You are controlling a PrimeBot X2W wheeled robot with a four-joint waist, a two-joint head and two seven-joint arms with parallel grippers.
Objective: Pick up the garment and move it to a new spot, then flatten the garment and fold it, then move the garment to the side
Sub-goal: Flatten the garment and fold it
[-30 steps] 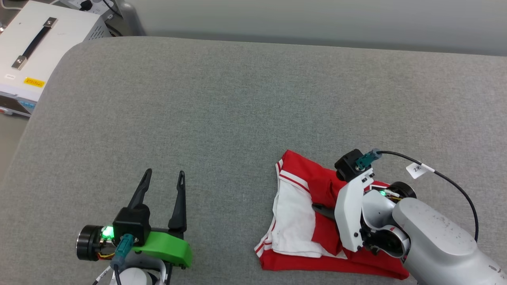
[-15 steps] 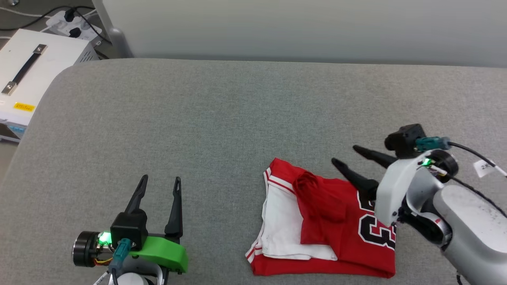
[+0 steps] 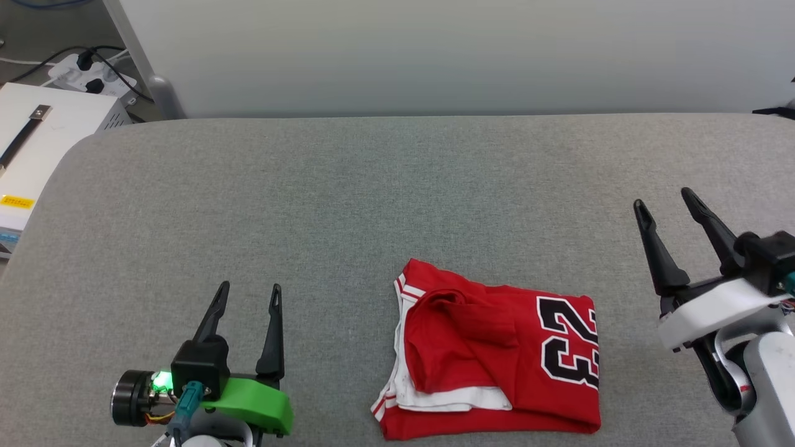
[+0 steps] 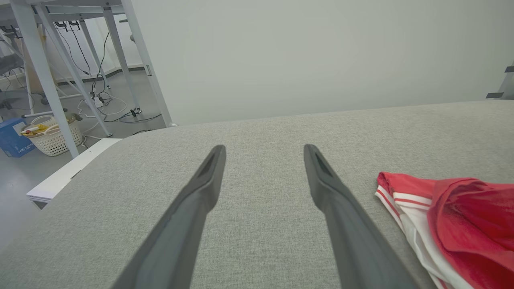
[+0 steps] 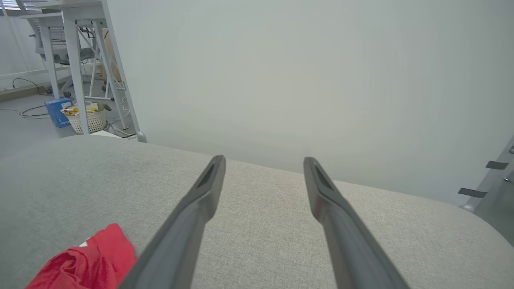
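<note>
The garment (image 3: 490, 360), a red T-shirt with white sleeves and a black-and-white "23", lies folded in a compact bundle near the front middle of the grey padded table (image 3: 372, 198). Its striped sleeve edge shows at the right of the left wrist view (image 4: 441, 216), and a red corner shows at the lower left of the right wrist view (image 5: 88, 261). My left gripper (image 3: 248, 288) rests open to the left of the garment, apart from it. My right gripper (image 3: 664, 198) stands open to its right, clear of the cloth, with nothing between its fingers.
A white equipment box (image 3: 37, 143) with a black handle stands off the table's left edge, with a power strip (image 3: 87, 68) and cables behind it. A pale partition wall (image 3: 435, 56) runs along the table's far edge. Table legs and a white basket (image 4: 52, 136) stand on the floor beyond.
My right gripper opened, let go of the garment and drew back to the right, lifting clear. The garment settled flatter with the "23" showing. The head camera tilted upward.
</note>
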